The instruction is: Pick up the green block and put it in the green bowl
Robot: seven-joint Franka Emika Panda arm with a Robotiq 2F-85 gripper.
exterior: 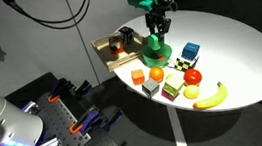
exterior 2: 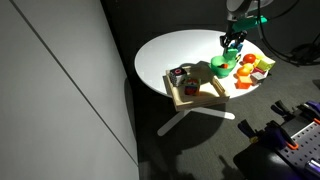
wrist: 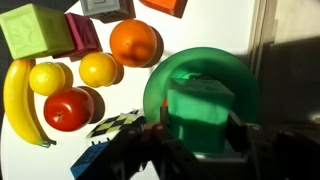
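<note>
In the wrist view my gripper (wrist: 200, 128) is shut on the green block (wrist: 200, 110), a solid mid-green block held between the two dark fingers. It hangs directly over the round green bowl (wrist: 165, 80). In both exterior views the gripper (exterior: 156, 30) (exterior 2: 232, 45) is just above the green bowl (exterior: 156, 53) (exterior 2: 224, 68) on the white round table (exterior: 233, 40). The block itself is visible in the exterior views.
Beside the bowl lie a banana (wrist: 18, 100), a red tomato (wrist: 67, 110), two lemons (wrist: 98, 69), an orange (wrist: 133, 42), a pale lime-green cube (wrist: 35, 30) and a blue-and-green toy (exterior: 190, 52). A wooden tray (exterior: 118, 46) stands at the table edge.
</note>
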